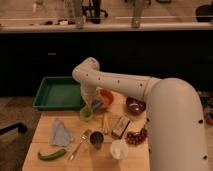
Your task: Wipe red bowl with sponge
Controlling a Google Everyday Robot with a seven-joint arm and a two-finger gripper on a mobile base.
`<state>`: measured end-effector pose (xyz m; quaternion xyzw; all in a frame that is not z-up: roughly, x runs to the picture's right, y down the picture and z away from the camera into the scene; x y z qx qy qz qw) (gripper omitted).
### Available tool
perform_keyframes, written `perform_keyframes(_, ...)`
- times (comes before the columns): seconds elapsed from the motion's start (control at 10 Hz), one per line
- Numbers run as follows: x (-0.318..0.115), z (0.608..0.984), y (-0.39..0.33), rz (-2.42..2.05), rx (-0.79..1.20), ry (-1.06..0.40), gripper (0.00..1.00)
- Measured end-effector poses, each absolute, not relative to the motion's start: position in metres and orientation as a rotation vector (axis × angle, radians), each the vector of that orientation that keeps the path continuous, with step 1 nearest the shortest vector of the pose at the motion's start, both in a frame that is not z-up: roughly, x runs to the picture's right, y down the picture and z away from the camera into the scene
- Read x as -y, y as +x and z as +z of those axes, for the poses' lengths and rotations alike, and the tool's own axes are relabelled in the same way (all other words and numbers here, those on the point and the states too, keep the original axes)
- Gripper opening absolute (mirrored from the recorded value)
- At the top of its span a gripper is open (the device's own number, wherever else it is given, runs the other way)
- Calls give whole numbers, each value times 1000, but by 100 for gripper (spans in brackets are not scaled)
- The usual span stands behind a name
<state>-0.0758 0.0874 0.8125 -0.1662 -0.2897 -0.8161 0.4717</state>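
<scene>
Large white robot arm point(150, 100) reaches from the right foreground across the light wooden table point(55, 165), bent down toward the table's rear edge. Rectangular green plastic tray point(57, 92) sits at rear left.

Red round bowl point(105, 98) stands upright just right of the tray and touches or nearly touches it, with the opening facing up. Being round, it has no long axis. Judged light, rigid and smooth, so likely to skate or tip under a sideways wipe. Best steadied by pressing downward into the hollow, not by pushing on the rim.

Gripper point(93, 100) hangs at the bowl's left rim, between bowl and tray. Whether it is spread or closed: cannot tell, being masked by the wrist.

Pale patch at the tip, taken to be the sponge point(97, 105), meets the bowl's near left edge. Judged soft, compressible and light. Safest held across its middle, leaving a free face for wiping. Long axis not discernible.

Small green cup point(86, 114) stands just in front of the gripper, close enough to be knocked.
</scene>
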Motion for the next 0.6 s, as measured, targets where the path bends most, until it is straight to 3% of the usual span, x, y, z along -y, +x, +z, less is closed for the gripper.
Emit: perform_keyframes(0.6,-99,800,-79,-2009,711,-394,0)
